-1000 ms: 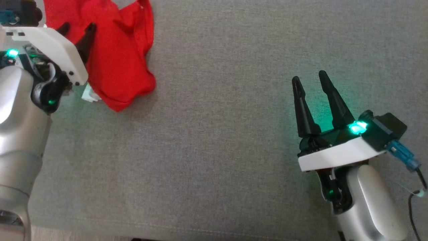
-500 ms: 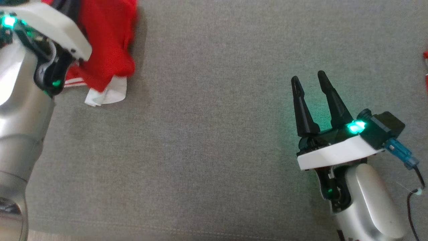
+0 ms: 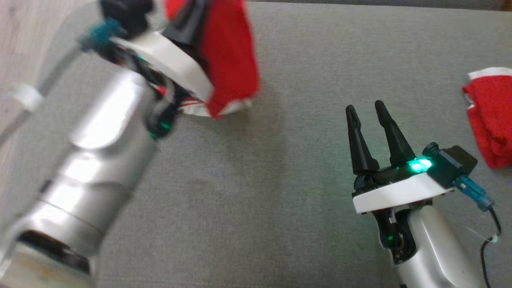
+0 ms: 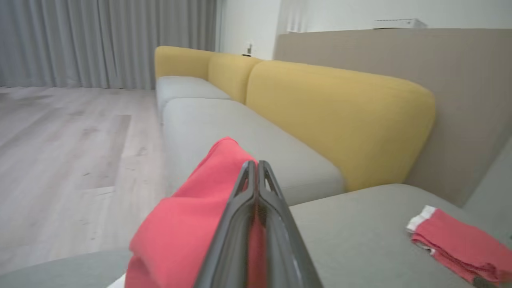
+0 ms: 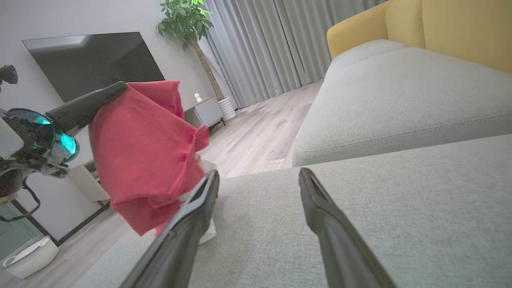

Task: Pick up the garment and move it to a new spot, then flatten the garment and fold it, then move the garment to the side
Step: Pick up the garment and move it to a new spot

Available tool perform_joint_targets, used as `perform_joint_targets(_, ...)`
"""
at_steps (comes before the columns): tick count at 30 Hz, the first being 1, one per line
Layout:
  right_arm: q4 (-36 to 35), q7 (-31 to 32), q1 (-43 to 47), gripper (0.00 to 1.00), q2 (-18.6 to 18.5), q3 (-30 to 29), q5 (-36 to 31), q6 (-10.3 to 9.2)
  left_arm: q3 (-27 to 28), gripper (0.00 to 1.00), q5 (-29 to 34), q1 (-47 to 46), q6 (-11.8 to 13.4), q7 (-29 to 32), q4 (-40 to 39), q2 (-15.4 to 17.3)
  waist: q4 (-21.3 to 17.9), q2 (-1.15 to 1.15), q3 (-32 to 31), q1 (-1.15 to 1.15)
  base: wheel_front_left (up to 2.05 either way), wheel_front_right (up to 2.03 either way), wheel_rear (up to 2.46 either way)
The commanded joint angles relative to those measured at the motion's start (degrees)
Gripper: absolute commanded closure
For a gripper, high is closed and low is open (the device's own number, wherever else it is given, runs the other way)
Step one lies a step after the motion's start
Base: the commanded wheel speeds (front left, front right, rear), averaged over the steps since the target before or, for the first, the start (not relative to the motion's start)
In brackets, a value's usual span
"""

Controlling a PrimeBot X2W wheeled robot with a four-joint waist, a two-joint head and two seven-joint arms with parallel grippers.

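The grey sofa seat [image 3: 280,180] lies bare across its middle, and its left edge meets the wooden floor [image 3: 20,36]. The red garment [image 3: 230,52] hangs near that edge, clenched in the left claw [image 4: 255,168]. A folded red cloth [image 3: 490,116] lies at the right edge. The right claw [image 3: 365,106] hovers released between them.

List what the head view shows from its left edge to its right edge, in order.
left arm's silver forearm → red garment, hanging above the gray cushion → right gripper, jaws open → second red garment with white trim, lying at the right edge
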Motion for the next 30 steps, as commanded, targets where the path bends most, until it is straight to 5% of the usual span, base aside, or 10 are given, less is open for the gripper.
perform_joint_targets(1, -1.79, -0.73, -0.53, 0.0, -0.05, 1.36, 0.66, 0.39, 0.57, 1.0, 1.03, -1.6, 0.83, -1.02, -1.95, 0.22, -1.29, 0.0, -0.48, 0.02, 0.0, 0.0, 0.0)
perform_joint_targets(6, -2.02, -1.16, -0.79, 0.0, -0.05, 1.59, 1.46, 0.39, -2.55, 1.0, 2.56, 1.01, 4.21, -3.82, -1.91, -7.03, -4.28, 0.0, 0.19, 0.02, 0.0, 0.0, 0.0)
perform_joint_targets(10, -1.81, -1.63, -0.96, 0.0, -0.05, 1.82, 2.07, 0.39, -5.06, 1.0, 2.9, 2.15, 5.16, -4.69, -1.2, -9.29, -6.25, 0.0, 0.66, 0.02, 0.0, 0.0, 0.0)
perform_joint_targets(11, -1.68, -1.82, -0.96, 0.0, -0.05, 1.87, 2.25, 0.39, -6.03, 0.81, 2.99, 2.39, 5.37, -4.97, -1.06, -9.68, -6.83, 0.0, 0.76, 0.02, 0.0, 0.0, 0.0)
perform_joint_targets(12, -1.5, -2.01, -0.97, 0.0, -0.05, 1.91, 2.44, 0.39, -7.12, 0.07, 3.12, 2.6, 5.59, -5.07, -0.9, -9.94, -7.37, 0.0, 0.85, 0.02, 0.0, 0.0, 0.0)
perform_joint_targets(13, -1.3, -2.2, -0.94, 0.0, -0.05, 1.91, 2.73, 0.39, -8.15, 0.0, 3.19, 2.74, 5.81, -5.1, -0.75, -10.09, -7.8, 0.0, 0.91, 0.02, 0.0, 0.0, 0.0)
perform_joint_targets(23, 1.2, -4.02, -0.22, 0.0, -0.05, 1.57, 4.08, 0.39, -10.15, 0.0, 1.92, 2.45, 8.02, -8.48, 1.99, -9.81, -6.69, 0.0, -1.05, 0.02, 0.0, 0.0, 0.0)
perform_joint_targets(30, 2.12, -4.17, 1.42, 0.0, -0.05, 0.12, 4.01, 0.39, -6.48, 0.0, 2.46, 6.93, 9.88, -10.8, 2.23, -2.42, -2.41, 0.0, -5.76, 0.02, 0.0, 0.0, 0.0)
